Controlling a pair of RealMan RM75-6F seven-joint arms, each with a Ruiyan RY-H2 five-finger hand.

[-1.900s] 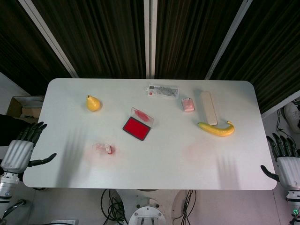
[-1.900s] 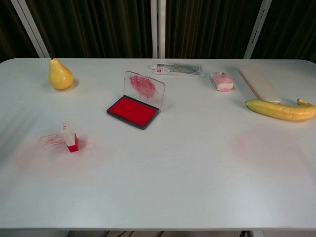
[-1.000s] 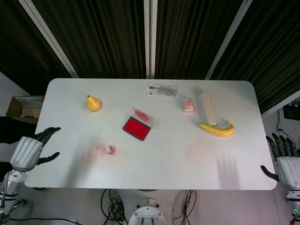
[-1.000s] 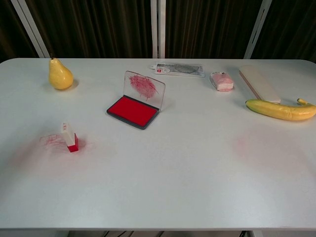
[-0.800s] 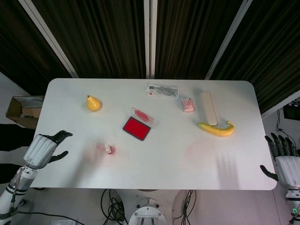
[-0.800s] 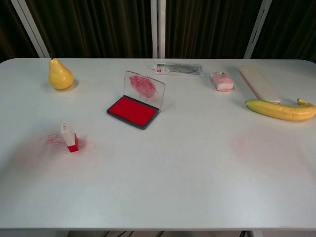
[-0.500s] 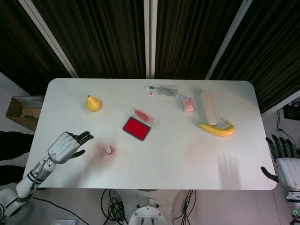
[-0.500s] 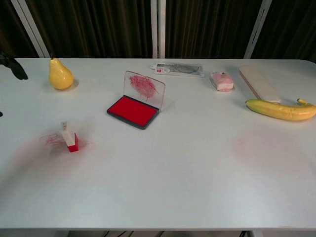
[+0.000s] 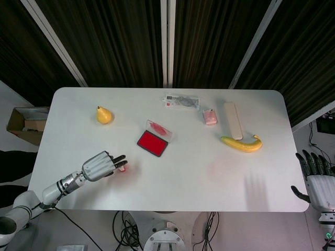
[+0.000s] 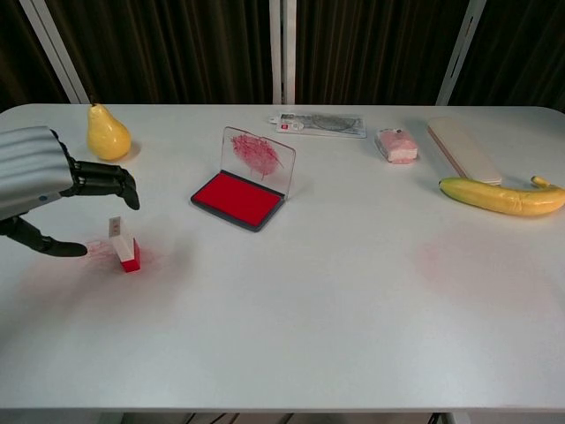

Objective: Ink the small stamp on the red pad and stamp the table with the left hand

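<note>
On the white bench (image 10: 335, 300), the small red-and-white stamp (image 10: 124, 246) stands left of and nearer than the open red ink pad (image 10: 238, 198); the yellow pear (image 10: 108, 134) lies behind the stamp, the yellow banana (image 10: 501, 196) far right.

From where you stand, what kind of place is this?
Probably a robot test lab, not a home or office: a white table before dark slatted panels, loose cables on the floor beneath, and unrelated props such as a pear and an ink pad.

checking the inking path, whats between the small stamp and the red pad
Nothing: bare white table between the small stamp and the red pad, clearest in the chest view.
</note>
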